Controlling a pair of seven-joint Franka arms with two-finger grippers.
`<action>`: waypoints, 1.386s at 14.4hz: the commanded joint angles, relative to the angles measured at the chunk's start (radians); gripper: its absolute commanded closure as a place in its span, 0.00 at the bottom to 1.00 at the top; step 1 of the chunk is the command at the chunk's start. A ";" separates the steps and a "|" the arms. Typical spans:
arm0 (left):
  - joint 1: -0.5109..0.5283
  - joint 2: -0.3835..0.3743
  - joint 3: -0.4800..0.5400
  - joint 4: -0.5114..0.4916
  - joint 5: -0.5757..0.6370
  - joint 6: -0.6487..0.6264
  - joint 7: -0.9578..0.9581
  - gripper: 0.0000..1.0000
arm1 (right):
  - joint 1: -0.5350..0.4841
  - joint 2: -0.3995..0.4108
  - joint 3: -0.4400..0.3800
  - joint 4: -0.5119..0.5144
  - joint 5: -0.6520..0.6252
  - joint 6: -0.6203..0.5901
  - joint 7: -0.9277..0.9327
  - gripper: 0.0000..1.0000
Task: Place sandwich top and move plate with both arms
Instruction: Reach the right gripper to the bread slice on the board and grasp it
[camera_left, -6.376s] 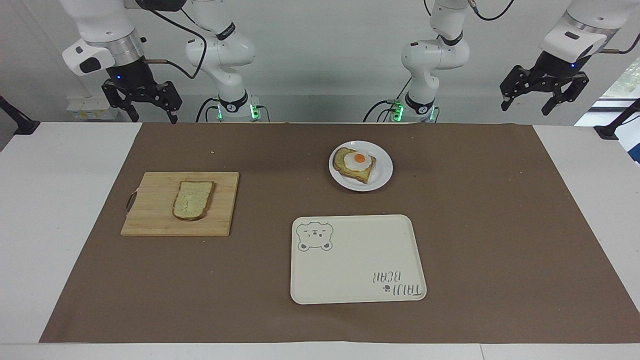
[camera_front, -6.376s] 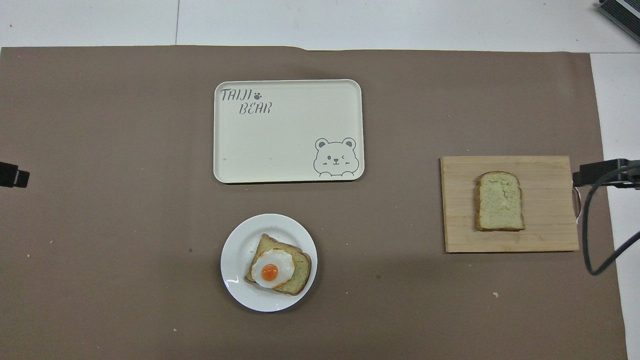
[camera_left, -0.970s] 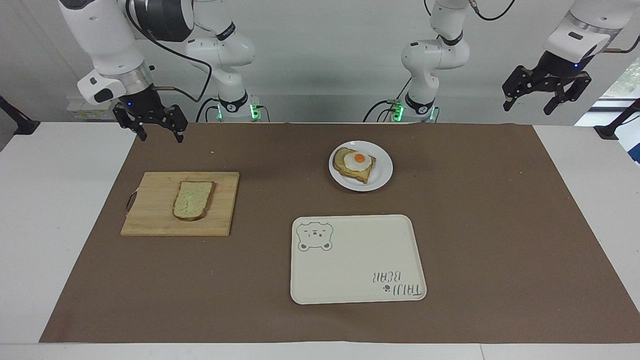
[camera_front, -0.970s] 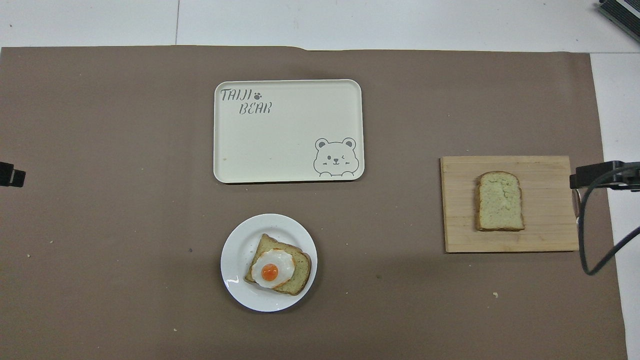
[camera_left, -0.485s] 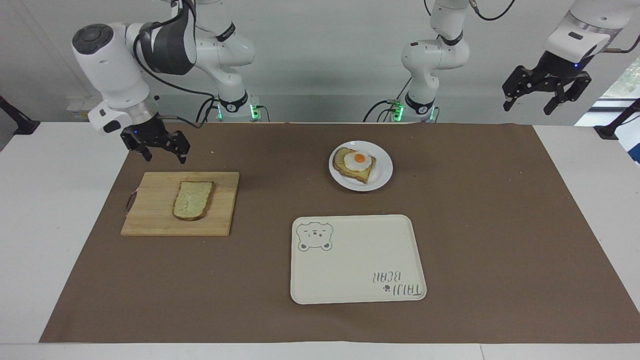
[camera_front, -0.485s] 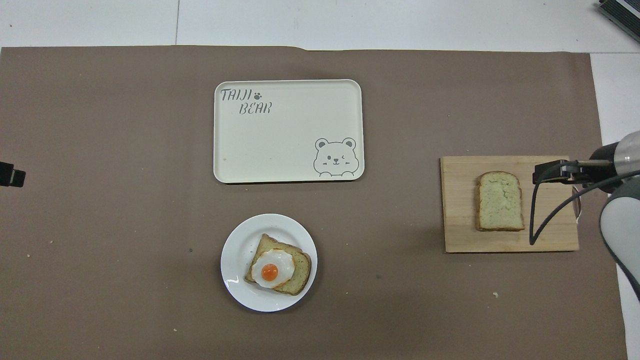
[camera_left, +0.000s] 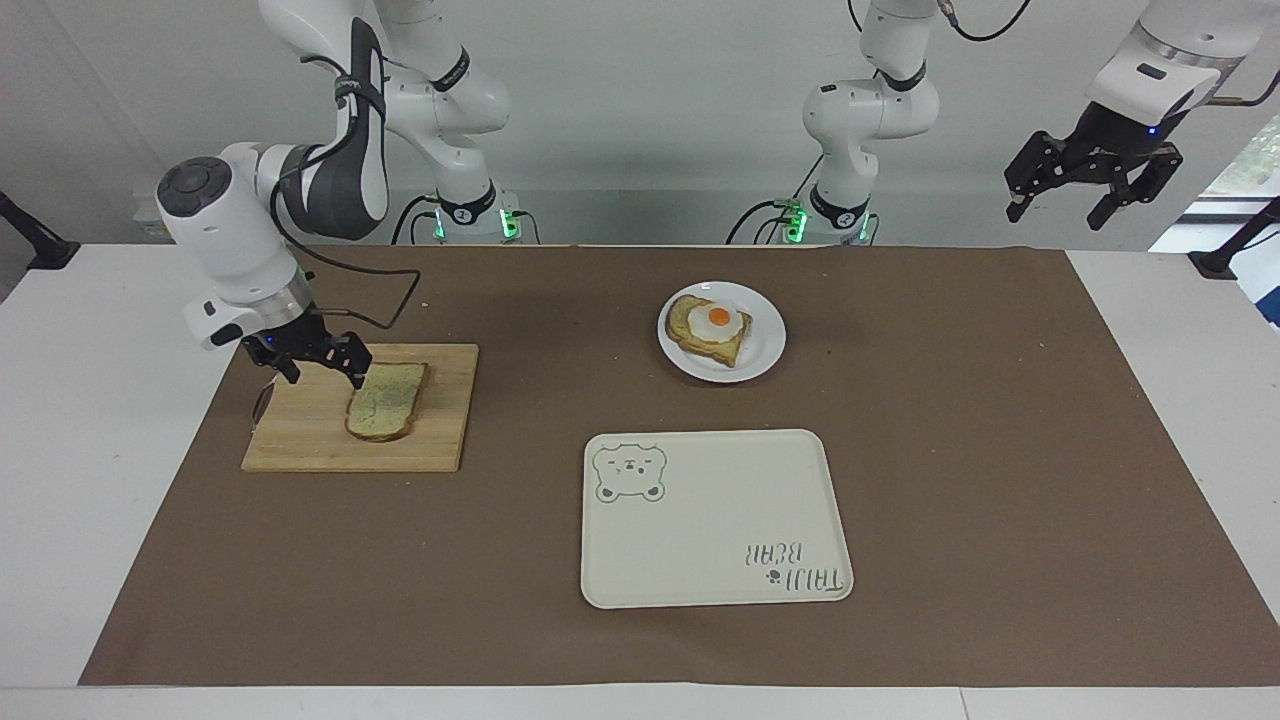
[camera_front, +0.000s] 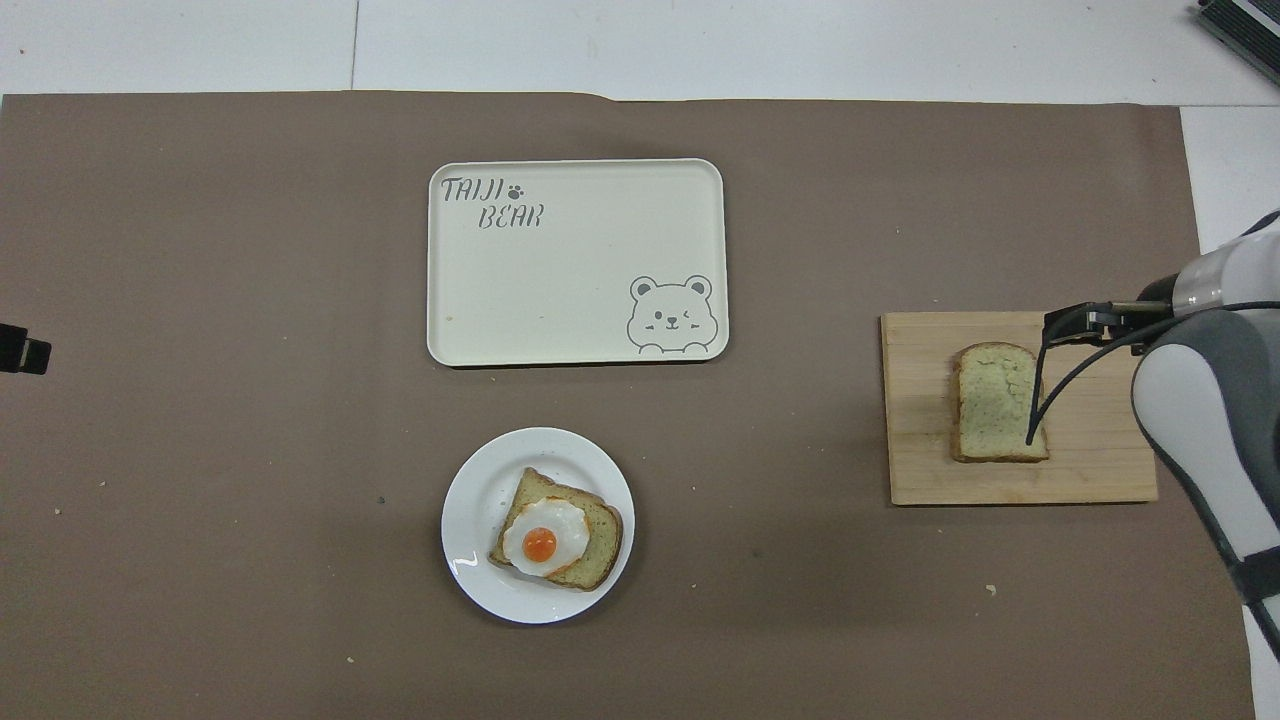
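Note:
The sandwich top (camera_left: 385, 402), a plain pale bread slice, lies flat on a wooden cutting board (camera_left: 300, 445) toward the right arm's end of the table; it also shows in the overhead view (camera_front: 995, 400). My right gripper (camera_left: 322, 372) is open and low over the board, at the slice's end farther from the robots, one fingertip close to the crust. It also shows in the overhead view (camera_front: 1075, 325). The white plate (camera_left: 766, 350) holds a toast slice with a fried egg (camera_left: 712, 325). My left gripper (camera_left: 1058, 205) is open and waits raised at the left arm's end.
A cream rectangular tray with a bear drawing (camera_left: 710, 520) lies farther from the robots than the plate. A brown mat (camera_left: 1000, 450) covers the table's middle. The right arm's cable hangs over the board (camera_front: 1040, 400).
My right arm has swung down from beside the table to just over the cutting board at the bread's end. The left arm, bread, plate and tray have not moved.

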 joint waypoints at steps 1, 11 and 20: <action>0.010 -0.017 -0.005 -0.016 0.001 0.003 -0.006 0.00 | -0.030 0.045 0.007 -0.021 0.051 0.058 -0.045 0.00; 0.010 -0.017 -0.005 -0.016 0.001 0.003 -0.006 0.00 | -0.082 0.080 0.007 -0.135 0.194 0.124 -0.143 0.00; 0.010 -0.017 -0.005 -0.016 0.001 0.003 -0.006 0.00 | -0.075 0.099 0.007 -0.136 0.190 0.127 -0.154 1.00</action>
